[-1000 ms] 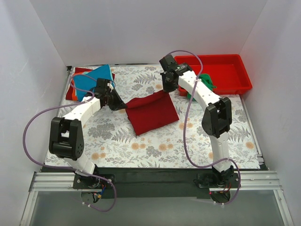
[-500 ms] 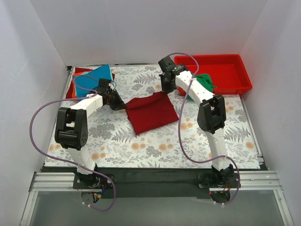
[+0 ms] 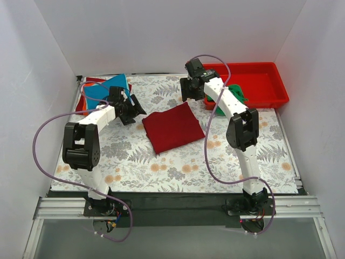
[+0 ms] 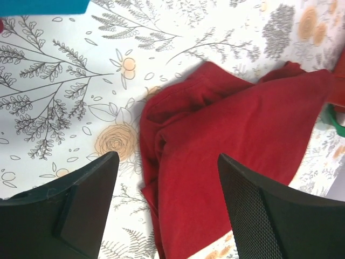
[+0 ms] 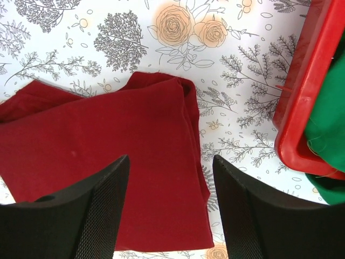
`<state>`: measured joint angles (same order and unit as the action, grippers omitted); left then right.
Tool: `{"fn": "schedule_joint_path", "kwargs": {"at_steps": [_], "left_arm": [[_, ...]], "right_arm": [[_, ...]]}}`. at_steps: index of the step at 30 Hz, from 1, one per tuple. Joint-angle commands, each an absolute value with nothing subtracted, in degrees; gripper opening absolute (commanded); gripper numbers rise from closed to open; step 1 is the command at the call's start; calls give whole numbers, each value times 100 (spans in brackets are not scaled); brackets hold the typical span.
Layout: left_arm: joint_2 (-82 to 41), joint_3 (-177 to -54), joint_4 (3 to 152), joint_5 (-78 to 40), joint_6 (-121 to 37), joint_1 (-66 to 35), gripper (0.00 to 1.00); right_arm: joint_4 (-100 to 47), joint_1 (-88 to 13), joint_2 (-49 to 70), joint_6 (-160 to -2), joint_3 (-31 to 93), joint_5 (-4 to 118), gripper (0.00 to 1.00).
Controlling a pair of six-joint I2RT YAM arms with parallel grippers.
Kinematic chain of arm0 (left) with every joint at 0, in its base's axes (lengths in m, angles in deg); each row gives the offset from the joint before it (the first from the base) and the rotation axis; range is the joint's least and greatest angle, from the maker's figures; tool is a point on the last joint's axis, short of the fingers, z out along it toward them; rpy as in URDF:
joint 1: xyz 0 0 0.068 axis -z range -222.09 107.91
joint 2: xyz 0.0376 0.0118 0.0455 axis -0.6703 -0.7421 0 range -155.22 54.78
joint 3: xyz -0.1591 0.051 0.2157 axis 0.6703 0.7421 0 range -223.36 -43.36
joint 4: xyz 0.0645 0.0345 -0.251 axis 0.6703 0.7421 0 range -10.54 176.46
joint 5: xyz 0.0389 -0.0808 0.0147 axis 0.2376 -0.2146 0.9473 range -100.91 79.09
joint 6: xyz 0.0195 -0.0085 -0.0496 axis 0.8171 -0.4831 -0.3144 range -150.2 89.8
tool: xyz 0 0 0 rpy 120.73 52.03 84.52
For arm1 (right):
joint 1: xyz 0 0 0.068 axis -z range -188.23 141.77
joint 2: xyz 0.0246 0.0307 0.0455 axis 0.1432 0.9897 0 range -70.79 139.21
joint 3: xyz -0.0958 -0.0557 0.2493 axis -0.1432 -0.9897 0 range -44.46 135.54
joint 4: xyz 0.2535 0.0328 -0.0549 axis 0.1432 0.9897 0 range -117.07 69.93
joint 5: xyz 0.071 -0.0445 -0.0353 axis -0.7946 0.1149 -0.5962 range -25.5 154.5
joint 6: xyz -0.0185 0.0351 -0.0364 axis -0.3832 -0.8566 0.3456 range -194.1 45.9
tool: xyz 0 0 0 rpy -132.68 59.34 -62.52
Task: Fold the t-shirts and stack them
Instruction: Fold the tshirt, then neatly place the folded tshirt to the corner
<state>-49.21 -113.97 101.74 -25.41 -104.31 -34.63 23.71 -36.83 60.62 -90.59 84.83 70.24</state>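
A dark red t-shirt lies folded in a rough square on the floral cloth at mid table. My left gripper hovers open just off its left corner, and in the left wrist view the same gripper is empty above the dark red t-shirt. My right gripper stands open over the back right corner; the right wrist view shows this gripper empty above the dark red t-shirt. A blue t-shirt lies on a red one at the back left. A green t-shirt hangs over the tray's edge.
A rigid red tray stands at the back right, and its wall is close to my right gripper. White walls close in the table on the left, back and right. Purple cables loop from both arms.
Both grippers have opened and let go of the dark red t-shirt's back corners. They have drawn slightly back and outward. The shirt now lies flat on the cloth.
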Motion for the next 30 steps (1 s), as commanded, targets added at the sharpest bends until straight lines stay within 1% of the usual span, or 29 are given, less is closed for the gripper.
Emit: {"fn": "schedule_joint_path", "kwargs": {"at_steps": [1, 5, 7, 8, 11, 15, 20, 23, 24, 30], "left_arm": [[-4437, -11570, 10187, -2619, -10376, -3480, 73], [-3981, -10974, 10109, -2848, -10403, -3471, 73], [-3743, -10569, 9749, -3232, -10403, -3471, 73], [-3629, -10115, 9548, -3409, -10412, -3462, 73], [-3181, -9532, 8897, -3796, -10578, -3410, 72], [-2872, -8794, 8439, -3868, -10772, -3286, 72], [-2881, -8423, 8193, -3851, -10965, -3155, 72], [-2924, -8169, 7929, -3885, -11149, -3146, 72], [-2942, -8107, 7624, -3903, -11193, -3137, 72], [-3153, -7808, 6972, -3921, -11378, -3137, 72]], "right_arm": [[2294, -3662, 5542, -8860, 8562, 6785, 69], [2241, -3662, 5025, -8834, 8097, 6329, 67], [2154, -3679, 4831, -8843, 7642, 6126, 66], [2127, -3688, 4647, -8843, 7447, 5907, 66], [1925, -3750, 4322, -8851, 6770, 5511, 66], [1443, -3829, 4022, -8957, 5822, 5089, 65], [862, -3846, 3881, -9133, 4759, 4614, 65], [633, -3846, 3985, -9159, 4563, 4464, 65], [607, -3846, 4021, -9133, 4528, 4438, 64], [589, -3846, 4302, -9036, 4492, 4402, 64]]}}
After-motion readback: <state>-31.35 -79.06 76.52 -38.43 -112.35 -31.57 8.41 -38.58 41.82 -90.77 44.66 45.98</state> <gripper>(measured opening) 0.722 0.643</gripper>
